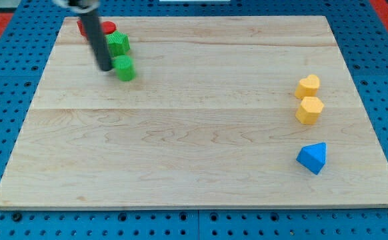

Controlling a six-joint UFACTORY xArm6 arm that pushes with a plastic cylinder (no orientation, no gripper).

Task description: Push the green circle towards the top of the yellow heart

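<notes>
Camera view frames a pale wooden board point(201, 133) laid on a blue pegboard surface point(7, 60). Nearest the view's bottom, at the right, a blue triangular block point(312, 158) is seen lying by itself. Above it, a yellow hexagon point(309, 110) is placed, and just above that, almost touching, the yellow heart point(307, 86) is found. Well apart from these, at the view's upper left, the green circle point(124, 68) is located, with my tip point(105, 67) set just beside its left edge; contact cannot be told for certain. No gripper is carried: the arm ends in a plain dark rod, which is seen slanting up towards the view's top. Just above the circle a second green block point(119, 44), star-like in outline, is placed, and behind the rod a red block point(106, 28) is partly hidden at the board's top edge.
</notes>
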